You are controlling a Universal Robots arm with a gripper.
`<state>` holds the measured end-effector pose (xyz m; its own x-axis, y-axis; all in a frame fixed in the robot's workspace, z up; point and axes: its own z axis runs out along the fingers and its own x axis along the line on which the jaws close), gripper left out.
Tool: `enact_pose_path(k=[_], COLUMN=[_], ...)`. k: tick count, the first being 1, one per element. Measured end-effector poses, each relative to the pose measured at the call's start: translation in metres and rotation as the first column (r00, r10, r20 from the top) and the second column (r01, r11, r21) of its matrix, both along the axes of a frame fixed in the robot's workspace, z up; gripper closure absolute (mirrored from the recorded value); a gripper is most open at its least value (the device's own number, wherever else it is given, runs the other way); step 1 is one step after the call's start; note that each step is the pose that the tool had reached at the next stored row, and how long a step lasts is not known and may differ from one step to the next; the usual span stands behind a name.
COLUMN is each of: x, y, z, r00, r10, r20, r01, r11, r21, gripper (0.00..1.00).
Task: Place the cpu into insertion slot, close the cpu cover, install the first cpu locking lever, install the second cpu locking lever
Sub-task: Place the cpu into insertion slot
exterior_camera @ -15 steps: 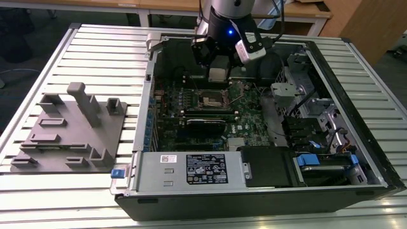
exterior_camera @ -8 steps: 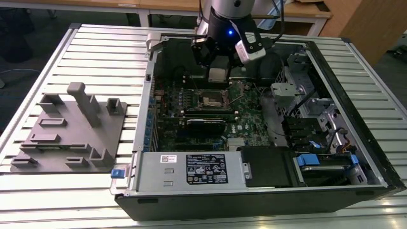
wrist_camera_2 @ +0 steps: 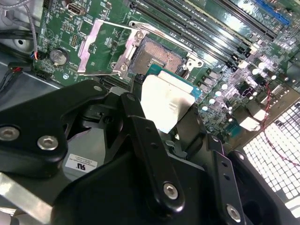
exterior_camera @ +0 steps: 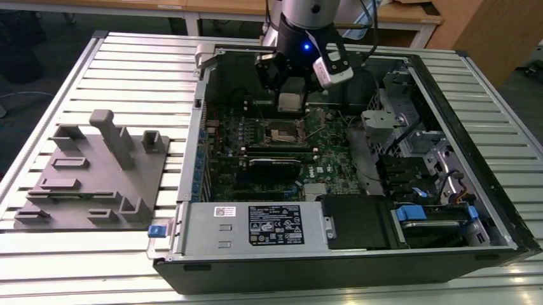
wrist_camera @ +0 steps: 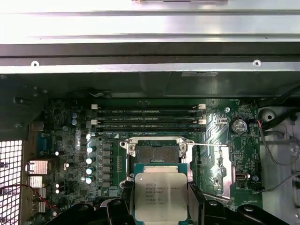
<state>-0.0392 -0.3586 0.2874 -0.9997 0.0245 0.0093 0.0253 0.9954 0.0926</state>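
Hand (exterior_camera: 290,105) grips the cpu (wrist_camera: 160,197) by two opposite edges, its black fingers (wrist_camera: 196,202) closed against the sides of the chip, whose pale metal top faces the first wrist view's camera. The arm comes down from above into the open computer case (exterior_camera: 339,272), the wrist pointing downward and a blue light glowing on it.

The slatted metal tabletop (exterior_camera: 127,70) carries the case, and beside it, on the exterior view's left, a grey fixture plate (exterior_camera: 93,184) with upright blocks. Inside the case lies the green motherboard (exterior_camera: 331,166), and along its near wall in the exterior view sits a silver power supply box (exterior_camera: 254,225).

On the board, the insertion slot (wrist_camera: 154,151) stands uncovered, its dark centre showing inside the silver rim, with nothing seated in it. In the exterior view the chip hangs above the slot, apart from it. The cpu cover (wrist_camera_2: 88,47) is swung open and lies flat beside the slot, green board visible through its window. Long black memory slots (wrist_camera: 147,119) run on the slot's other side. A round coin battery (wrist_camera: 239,125) sits near the cover.
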Motion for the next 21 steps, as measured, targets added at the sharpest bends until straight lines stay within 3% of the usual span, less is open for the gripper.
enact_pose_path(k=[4,13,17,21], x=[0.0000,-0.0002,-0.0002,-0.0004], y=[0.0000,0.0000,0.0000,0.0000], z=[-0.0031,-0.0193,-0.0222,-0.0281], r00=[1.0000,1.0000,1.0000,1.0000], r10=[0.000,0.002,0.002,0.002], r20=[0.0002,0.0015,0.0017,0.0026], r01=[0.000,-0.002,-0.002,-0.002], r11=[1.0000,1.0000,1.0000,1.0000], r21=[0.0003,0.0003,-0.0052,-0.0053], gripper=[0.46,0.46,0.46,0.46])
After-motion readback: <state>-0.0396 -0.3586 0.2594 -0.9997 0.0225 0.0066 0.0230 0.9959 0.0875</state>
